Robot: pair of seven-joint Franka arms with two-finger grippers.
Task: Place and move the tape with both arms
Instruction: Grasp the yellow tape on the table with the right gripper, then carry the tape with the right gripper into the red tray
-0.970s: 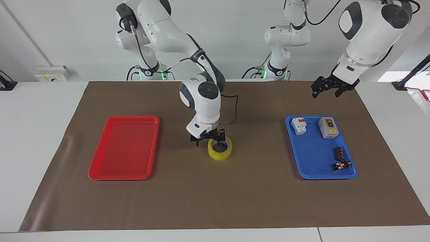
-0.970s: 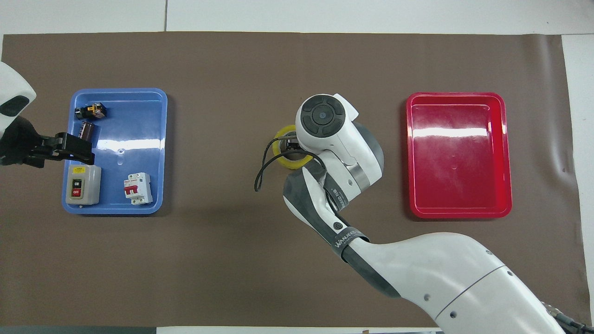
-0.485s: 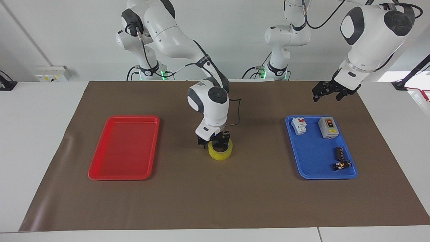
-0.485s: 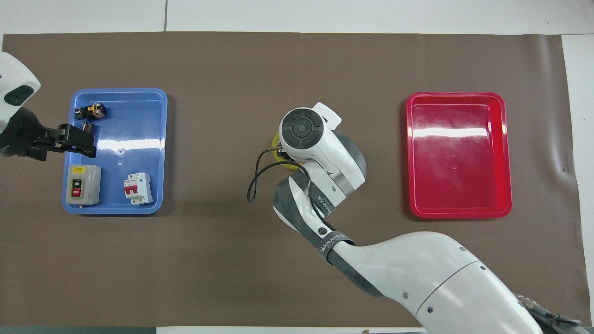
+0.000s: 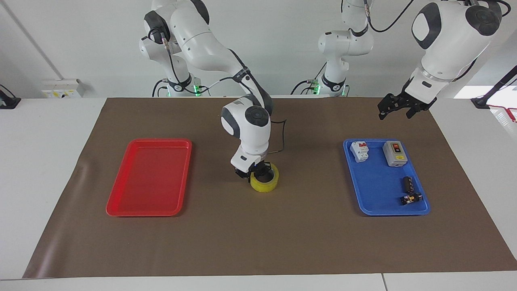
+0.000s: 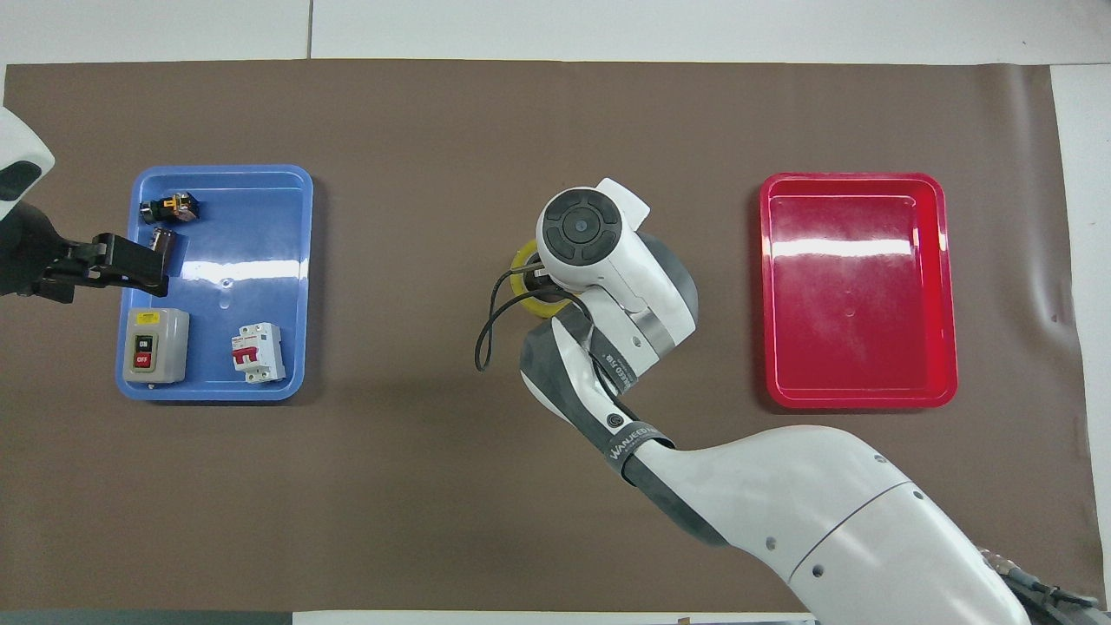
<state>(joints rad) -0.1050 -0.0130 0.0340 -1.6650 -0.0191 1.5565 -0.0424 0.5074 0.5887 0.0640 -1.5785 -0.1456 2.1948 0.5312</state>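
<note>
Tape [image 5: 264, 181] sits flat on the brown mat [image 5: 258, 242] at frame centre in the facing view, between the red tray [image 5: 149, 178] at mid-left and the blue tray [image 5: 383, 182] at mid-right. In the overhead view only a yellow sliver of the tape [image 6: 523, 286] shows, under the right arm's wrist.

Right claw [image 5: 253, 171] is down on the tape's rim, at the side toward the red tray. It is now clenched on the tape's wall, one finger inside the hole and one outside. A second ago the fingers stood apart over the ring; half a second ago they were still wide open. The wrist has shifted slightly toward the red tray since the last frame. Tape has barely moved: same spot on the mat, not lifted.

Left claw [image 5: 396, 106] hangs in the air at upper right of the facing view, over the mat near the blue tray's upper edge, fingers released and holding nothing. It has barely moved over the second. In the overhead view the left claw [image 6: 113, 267] shows at the left edge, over the blue tray's rim.

Blue tray holds a breaker [image 5: 359, 151], a switch box [image 5: 394, 153] and two small dark parts [image 5: 410, 190], all unchanged. Red tray unchanged.
</note>
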